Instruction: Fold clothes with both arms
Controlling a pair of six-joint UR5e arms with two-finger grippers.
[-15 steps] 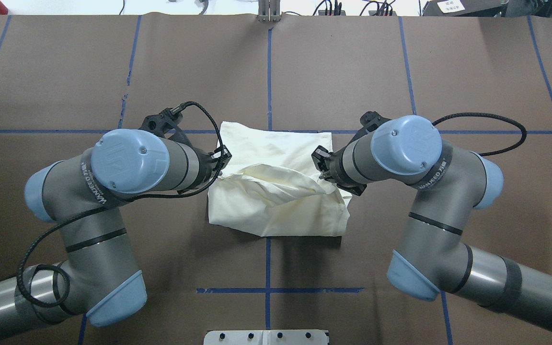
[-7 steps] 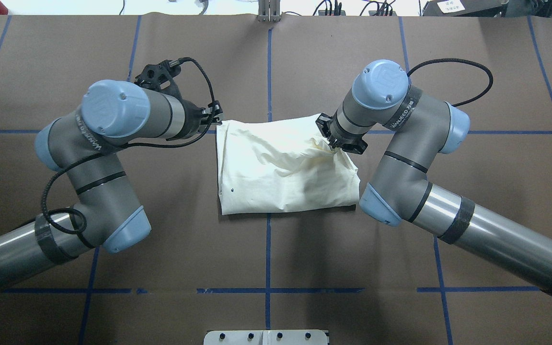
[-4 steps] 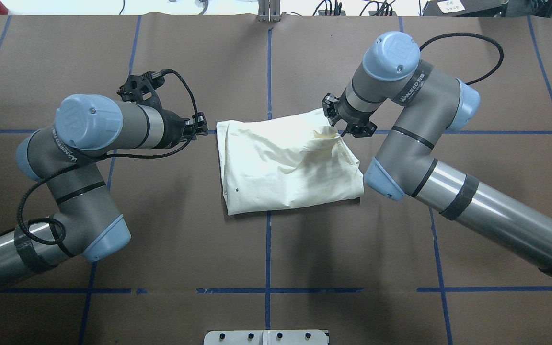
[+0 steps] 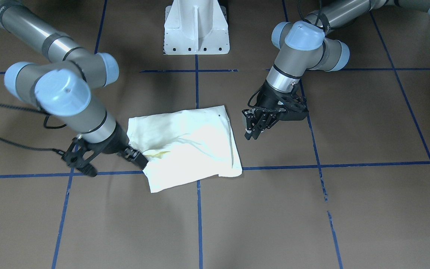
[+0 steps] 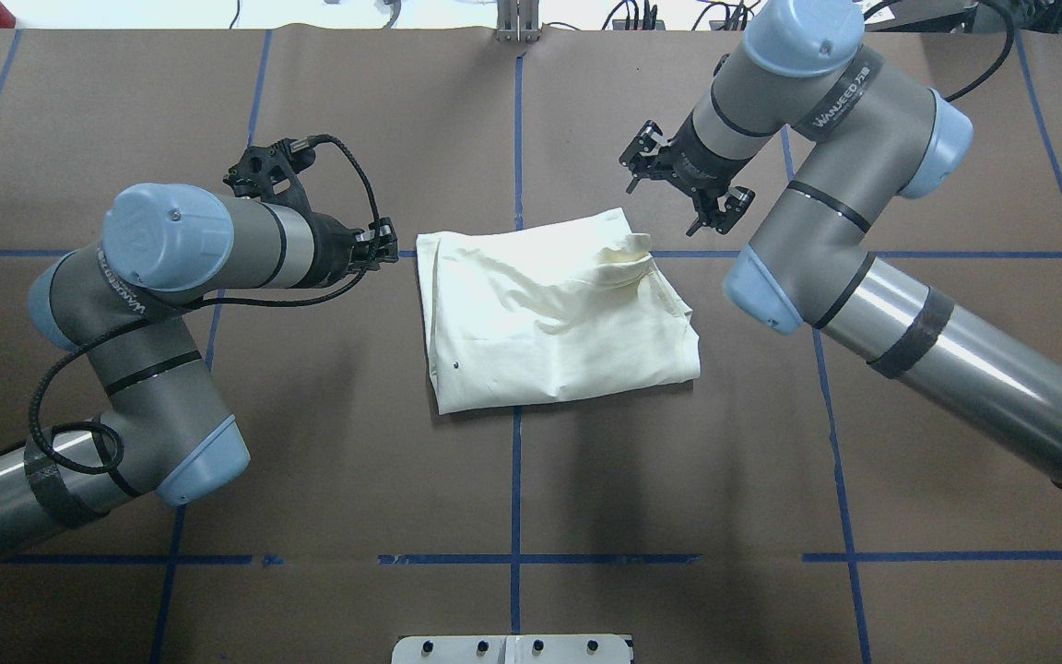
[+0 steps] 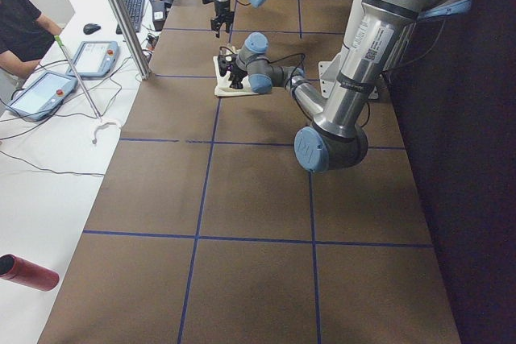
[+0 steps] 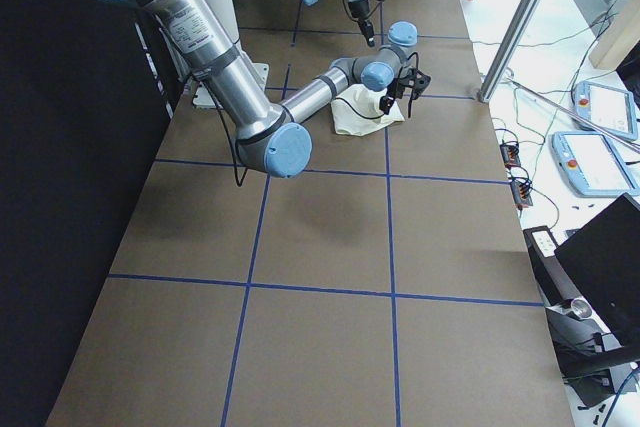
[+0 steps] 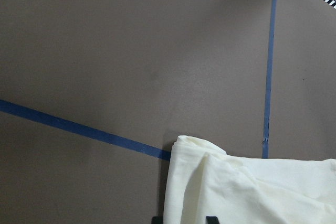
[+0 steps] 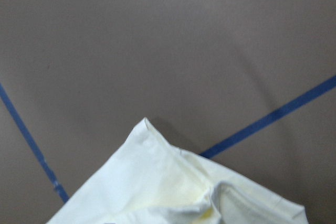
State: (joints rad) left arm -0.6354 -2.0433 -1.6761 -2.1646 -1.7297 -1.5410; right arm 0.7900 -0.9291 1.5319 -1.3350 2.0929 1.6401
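- At the shirt's far-left corner, the left fingers [image 5: 387, 249] sat spread and empty, low over the desk [image 5: 310, 480] and just beside the cloth.
- Above the far-right corner, the right fingers [image 5: 639, 155] hung wide open, gripping nothing.
- Between them the cream shirt [image 5: 549, 323] lay plain side up in a rough folded rectangle across the blue tape lines [image 5: 514, 461], with a pucker [image 5: 628, 258] at its far-right corner.
- I judged it light, limp and quick to slump, so I would pinch through every layer at two corners together.
- I judged the brown desk flat and matte enough to drag on cloth.
- Past the desk's far edge, tablets and cables lay.
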